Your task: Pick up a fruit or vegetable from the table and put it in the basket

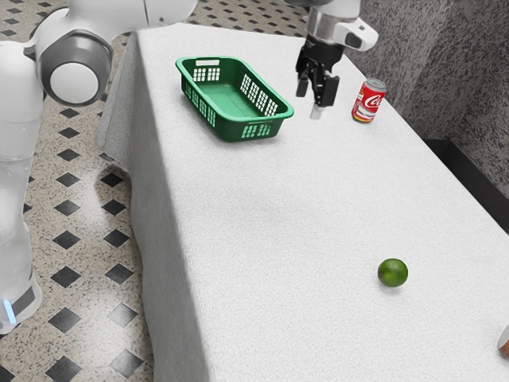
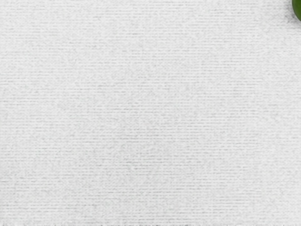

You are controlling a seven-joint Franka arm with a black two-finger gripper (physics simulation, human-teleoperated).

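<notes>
So, the small round green lime (image 1: 392, 273) sits on the white cloth-covered table (image 1: 278, 239), well apart from the black metal pincer (image 1: 316, 110), towards the exterior view's lower right. Looks like 0% delivered to me: reach, grasp, carry and release are all left. The pincer is open and hasn't got anything. The green plastic slotted basket (image 1: 230, 130) is on its exterior-view left, the upright red soda can (image 1: 369, 101) near it on the right.
</notes>
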